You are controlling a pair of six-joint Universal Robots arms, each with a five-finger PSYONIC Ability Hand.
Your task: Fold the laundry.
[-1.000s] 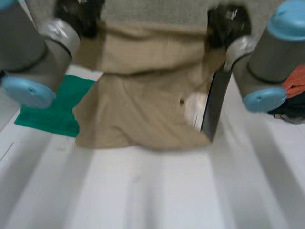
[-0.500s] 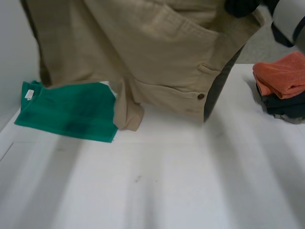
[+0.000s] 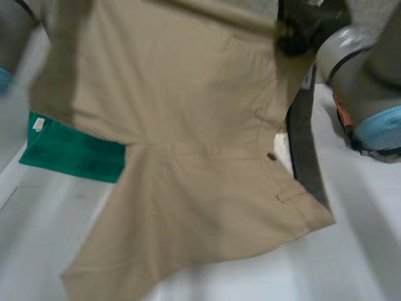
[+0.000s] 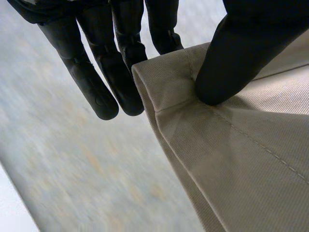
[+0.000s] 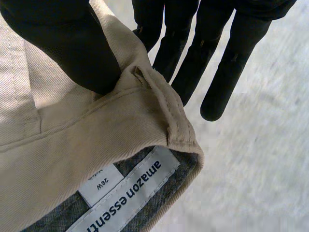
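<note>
At the upper right of the head view, the right hand [image 3: 302,30] pinches the waistband of beige shorts [image 3: 188,157], thumb pressing cloth against straight fingers [image 5: 227,67]. The left hand [image 4: 120,72] pinches a stitched corner the same way. Half a second ago the shorts hung bunched lower. Now they billow across the centre and lower left, over the white table [image 3: 357,263], partly hiding a green cloth [image 3: 69,153]. This is likely a shake-out before folding. The inside label [image 5: 128,193] reads "amazon essent", cut off, and "28W".
</note>
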